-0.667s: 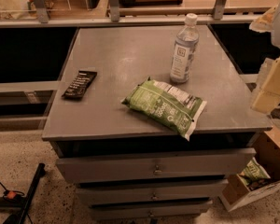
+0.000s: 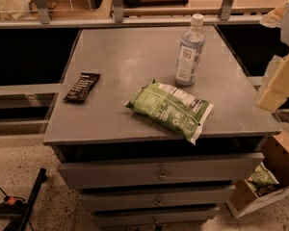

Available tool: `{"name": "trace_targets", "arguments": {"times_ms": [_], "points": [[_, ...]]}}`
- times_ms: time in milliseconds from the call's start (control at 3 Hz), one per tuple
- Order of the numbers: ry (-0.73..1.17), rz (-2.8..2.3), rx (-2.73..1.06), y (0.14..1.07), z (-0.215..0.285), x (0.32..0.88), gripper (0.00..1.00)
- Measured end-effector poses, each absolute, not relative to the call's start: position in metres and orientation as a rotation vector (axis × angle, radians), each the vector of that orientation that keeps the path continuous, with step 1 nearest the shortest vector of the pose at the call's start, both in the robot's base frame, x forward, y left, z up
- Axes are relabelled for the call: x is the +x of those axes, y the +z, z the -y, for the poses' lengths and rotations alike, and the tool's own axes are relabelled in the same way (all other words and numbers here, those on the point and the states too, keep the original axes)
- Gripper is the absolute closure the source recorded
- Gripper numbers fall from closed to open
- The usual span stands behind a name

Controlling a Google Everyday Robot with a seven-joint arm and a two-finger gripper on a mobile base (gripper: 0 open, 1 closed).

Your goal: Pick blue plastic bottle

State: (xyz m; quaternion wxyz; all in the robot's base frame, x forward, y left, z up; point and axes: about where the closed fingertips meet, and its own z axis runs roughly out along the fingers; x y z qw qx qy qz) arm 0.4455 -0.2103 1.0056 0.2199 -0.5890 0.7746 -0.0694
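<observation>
The blue plastic bottle is standing upright just behind the green chip bag while the gripper, open and empty, is hovering off the cabinet's right edge, likely needing a level, mid-label approach.

Blue plastic bottle upright, rear right of desk; green chip bag just in front; dark snack bar left; end effector beyond right edge.

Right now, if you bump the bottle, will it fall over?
Probably, if bumped high: the bottle stands upright, tall and slim. On its side, the round body might roll. The gripper hangs at the table's right edge, away from the bottle.
</observation>
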Motion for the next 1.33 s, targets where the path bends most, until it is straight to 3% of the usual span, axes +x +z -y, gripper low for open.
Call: {"name": "trace_targets", "arguments": {"times_ms": [667,1333], "points": [[-0.143,-1.98,-1.386,1.025,0.233,0.527,0.0],[0.111,-1.805,-1.224,1.024,0.227,0.61,0.0]]}}
